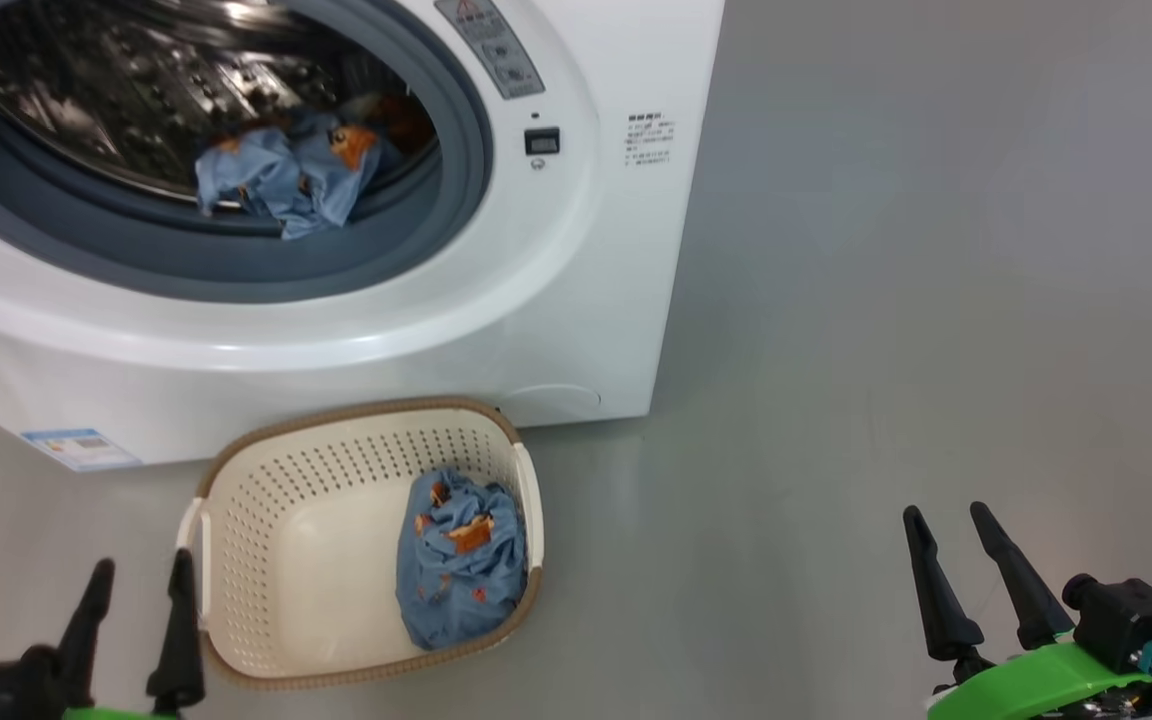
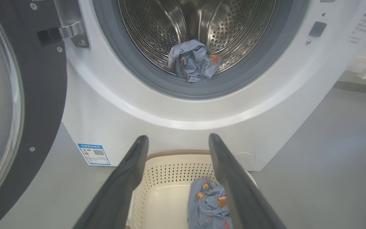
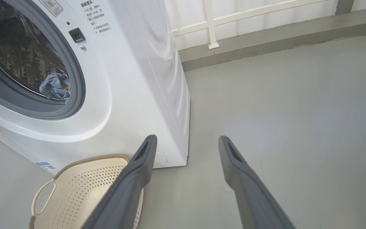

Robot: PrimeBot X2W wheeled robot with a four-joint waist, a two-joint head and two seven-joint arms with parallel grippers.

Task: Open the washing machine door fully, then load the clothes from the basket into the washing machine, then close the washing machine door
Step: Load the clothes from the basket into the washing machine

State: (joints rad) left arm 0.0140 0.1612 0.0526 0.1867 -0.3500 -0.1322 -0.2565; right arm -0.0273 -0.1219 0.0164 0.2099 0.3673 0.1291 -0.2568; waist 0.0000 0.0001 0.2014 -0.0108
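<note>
Looking down from the head, left gripper [image 1: 141, 562] and right gripper [image 1: 944, 512] both gape wide, holding nothing; clothes [image 1: 461, 560] lie in the basket [image 1: 266, 450], more inside the washing machine [image 1: 576, 300]. Left wrist: the washing machine door [image 2: 43, 95] stands swung open. Right wrist: spread fingers [image 3: 138, 178] above grey floor [image 3: 297, 95]

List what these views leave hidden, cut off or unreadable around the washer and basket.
washing machine door: left wrist view, cut off by the left edge.
clothes in the basket: left wrist view, partly behind a finger of the left gripper; piece count unclear.
printed notice and blue label: head view, too small to read.
</note>
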